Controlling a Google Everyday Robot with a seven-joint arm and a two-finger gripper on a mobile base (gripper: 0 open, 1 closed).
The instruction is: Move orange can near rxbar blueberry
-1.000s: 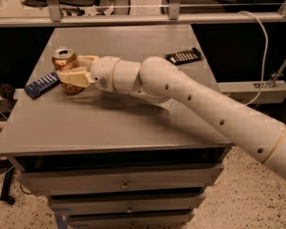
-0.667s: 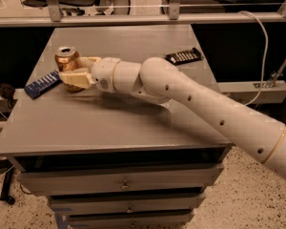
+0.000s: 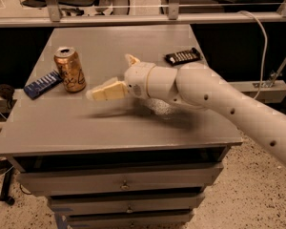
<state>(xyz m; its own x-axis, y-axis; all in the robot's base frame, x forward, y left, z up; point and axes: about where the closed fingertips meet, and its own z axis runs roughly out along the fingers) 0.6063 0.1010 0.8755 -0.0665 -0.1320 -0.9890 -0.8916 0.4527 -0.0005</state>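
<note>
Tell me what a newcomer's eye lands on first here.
The big white arm reaches in from the right across the grey table, its tool hanging just right of the orange can, apart from it. The can stands upright at the table's left, with the rxbar blueberry lying close on its left; a black bar lies at the far right.

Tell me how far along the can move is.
Looks done: the orange can stands upright beside the rxbar blueberry. In hand: nothing; the hand hangs apart from the can, to its right in view. Left: probably only retracting the arm.
</note>
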